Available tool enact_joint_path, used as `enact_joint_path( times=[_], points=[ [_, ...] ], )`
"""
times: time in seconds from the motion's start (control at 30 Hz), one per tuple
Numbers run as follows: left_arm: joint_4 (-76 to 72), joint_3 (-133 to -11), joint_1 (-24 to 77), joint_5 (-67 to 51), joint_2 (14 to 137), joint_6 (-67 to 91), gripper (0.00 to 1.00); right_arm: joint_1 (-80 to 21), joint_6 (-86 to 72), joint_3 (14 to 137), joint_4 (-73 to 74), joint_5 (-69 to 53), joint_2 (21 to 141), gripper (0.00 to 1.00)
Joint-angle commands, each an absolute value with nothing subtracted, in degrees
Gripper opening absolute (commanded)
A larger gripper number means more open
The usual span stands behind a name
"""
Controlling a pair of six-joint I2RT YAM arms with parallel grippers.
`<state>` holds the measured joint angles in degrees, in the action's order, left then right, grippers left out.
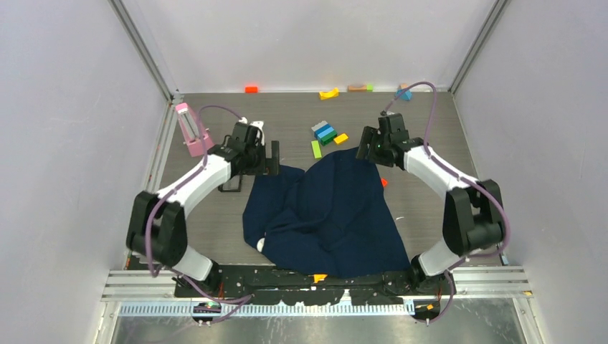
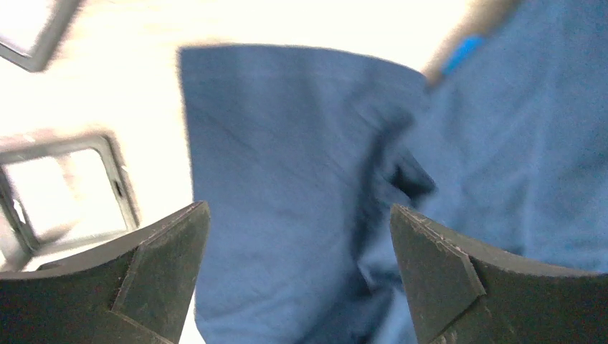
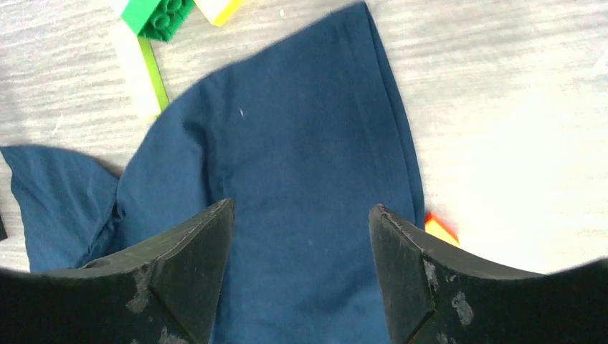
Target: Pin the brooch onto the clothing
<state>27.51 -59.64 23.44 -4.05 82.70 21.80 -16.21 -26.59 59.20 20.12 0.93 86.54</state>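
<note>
Right claw [image 1: 369,145], seen from overhead, hangs with jaws apart and empty over the far tip of a dark navy shirt [image 1: 330,215]. The shirt lies crumpled in the middle of the table [image 1: 430,215], its long axis running from 12 o'clock down to 6 o'clock, towards the arm bases. A tiny orange-red dot, which I take for the brooch [image 1: 384,182], sits at the shirt's right edge, near the right claw and at about 5 o'clock from it. The left claw [image 1: 271,159], also spread wide and empty, is at the shirt's far-left corner, off at 9 o'clock from the brooch and well apart. The right arm is plainly nearer. Toy bricks [image 1: 324,132] lie beyond the shirt at 12 o'clock.

Left wrist view: jaws stand wide, with only blurred blue cloth below. No brooch shows.

Right wrist view: jaws are parted over smooth navy cloth. The brooch [image 3: 439,228] peeks out at 4 o'clock, just outside the right-hand jaw, by the hem. Only an orange sliver with a red tip shows, so its round face and pin cannot be made out. I cannot tell whether it touches the hem. Reaching it would likely need a short shift towards 4 o'clock.
</note>
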Motion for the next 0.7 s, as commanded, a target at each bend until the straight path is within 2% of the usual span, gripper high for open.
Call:
enact_joint_path(
  times=[0.0,0.33,0.5,0.67],
  points=[
    [21.72,-64.01,19.10,1.02,90.77,20.52,1.00,-13.36,-23.32,66.51,17.28,-4.23,94.98,0.73],
    [18.40,-68.43,16.20,1.53,103.28,19.55,0.99,-10.07,-21.15,78.03,19.78,-2.81,109.80,0.71],
    [15.14,-68.70,16.17,-3.34,106.38,21.02,0.83,-10.02,-20.59,81.42,21.15,-1.86,113.74,0.69],
    [16.94,-69.98,16.17,-2.38,109.43,21.48,0.74,-9.93,-20.57,83.10,21.48,-2.80,116.22,0.67]
  ],
)
